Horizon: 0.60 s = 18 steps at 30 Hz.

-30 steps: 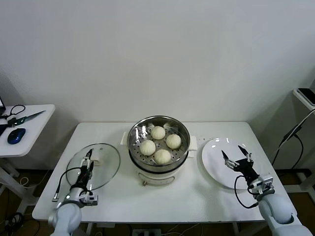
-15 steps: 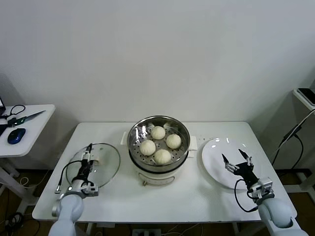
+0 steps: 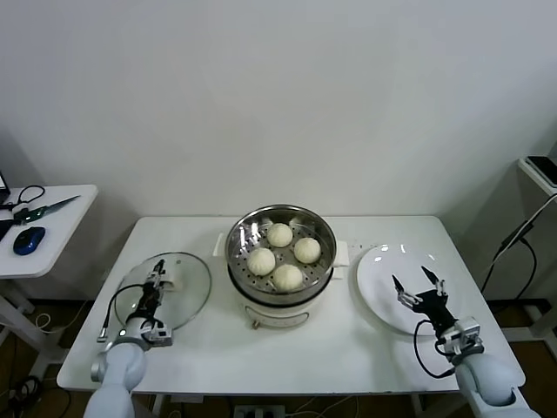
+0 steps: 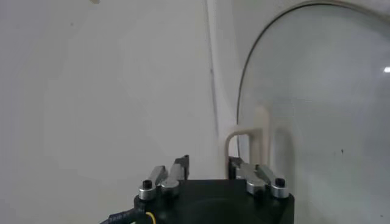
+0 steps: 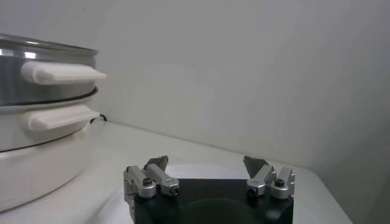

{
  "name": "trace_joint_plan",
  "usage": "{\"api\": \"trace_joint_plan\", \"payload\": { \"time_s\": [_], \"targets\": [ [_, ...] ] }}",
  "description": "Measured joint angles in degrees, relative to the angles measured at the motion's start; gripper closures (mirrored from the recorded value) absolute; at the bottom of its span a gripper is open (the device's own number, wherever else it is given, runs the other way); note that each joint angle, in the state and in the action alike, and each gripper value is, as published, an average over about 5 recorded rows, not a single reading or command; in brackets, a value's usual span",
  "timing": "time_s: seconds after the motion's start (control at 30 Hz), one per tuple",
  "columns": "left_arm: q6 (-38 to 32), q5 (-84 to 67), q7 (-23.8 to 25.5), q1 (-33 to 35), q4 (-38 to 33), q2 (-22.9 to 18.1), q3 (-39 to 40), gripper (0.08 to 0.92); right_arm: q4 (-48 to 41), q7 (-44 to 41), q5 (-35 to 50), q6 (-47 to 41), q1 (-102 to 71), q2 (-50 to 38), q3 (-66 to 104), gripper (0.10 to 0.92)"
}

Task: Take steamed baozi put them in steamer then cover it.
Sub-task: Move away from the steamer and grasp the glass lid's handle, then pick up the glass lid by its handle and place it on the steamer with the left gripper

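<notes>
Several cream-white baozi [image 3: 279, 234] lie on the perforated tray inside the shiny steamer [image 3: 239, 239] at the table's middle. The cover [image 3: 178, 305], a clear glass lid, lies flat on the table to the steamer's left. My left gripper [image 3: 157, 280] is low over the lid, right at its cream handle [image 3: 170, 283]. In the left wrist view the handle [image 4: 261, 131] rises just beyond the left gripper [image 4: 208, 163], toward one side of it. My right gripper [image 3: 416, 283] hovers open and empty over the white plate [image 3: 379, 274]; the right wrist view confirms the right gripper [image 5: 206, 163] holds nothing.
The steamer's white side handles [image 5: 58, 73] and base show in the right wrist view. The bare white plate sits at the table's right. A small side table [image 3: 52, 235] at far left carries a blue mouse [image 3: 29, 239] and cables. A wall stands behind.
My left gripper has slid forward onto the lid's handle and its jaws have narrowed. The right gripper has drawn back slightly toward me over the plate, still open.
</notes>
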Motion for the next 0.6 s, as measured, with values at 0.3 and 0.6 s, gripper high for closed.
{"api": "trace_joint_plan", "payload": {
  "time_s": [0.3,0.6],
  "targets": [
    [-0.7,-1.4,0.2,0.0,-0.1,0.3,0.0,0.841,-0.6,-0.3,-0.7,0.4,0.1,0.3,0.1,0.203],
    [0.6,-5.6,0.8,3.1,-6.3,1.7,0.1,0.853,-1.3,-0.5,-1.0,0.7,0.9,0.4,-0.1,0.203]
  ]
}}
